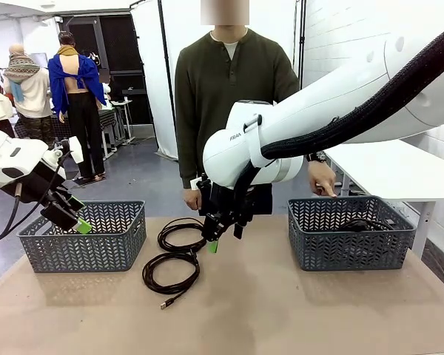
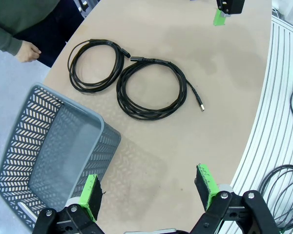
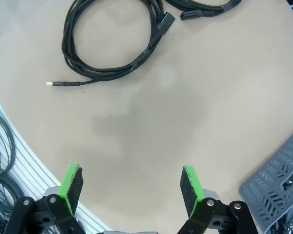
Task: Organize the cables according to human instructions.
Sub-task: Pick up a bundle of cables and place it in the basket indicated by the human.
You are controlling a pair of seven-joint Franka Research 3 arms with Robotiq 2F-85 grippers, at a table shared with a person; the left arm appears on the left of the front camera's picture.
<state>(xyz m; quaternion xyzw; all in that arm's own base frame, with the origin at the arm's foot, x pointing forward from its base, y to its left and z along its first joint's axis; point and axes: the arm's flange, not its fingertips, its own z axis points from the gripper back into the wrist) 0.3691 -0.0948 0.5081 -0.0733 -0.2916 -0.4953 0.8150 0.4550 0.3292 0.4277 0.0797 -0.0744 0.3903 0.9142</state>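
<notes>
Two coiled black cables lie mid-counter between two grey baskets. The nearer cable (image 1: pixel 170 272) is a round coil; its loose tail runs toward the counter's (image 1: pixel 296 310) near edge and ends in a USB plug (image 1: pixel 166 303), whose metal tip is plain in the right wrist view. The farther cable (image 1: pixel 181 233) touches the nearer one on its far side.

Seen from the front, what seems a third cable (image 1: pixel 362 224) lies in the right basket (image 1: pixel 351 251), where the person's hand (image 1: pixel 322 181) rests on the far rim.

The right pincer (image 1: pixel 220 235) hangs above bare counter to the right of the cables, spread wide and empty. Its arm's shell reads "FRAN", the rest being hidden. The left pincer (image 2: pixel 149 187), also wide open with nothing in it, hangs by the left basket (image 2: pixel 19 146).
</notes>
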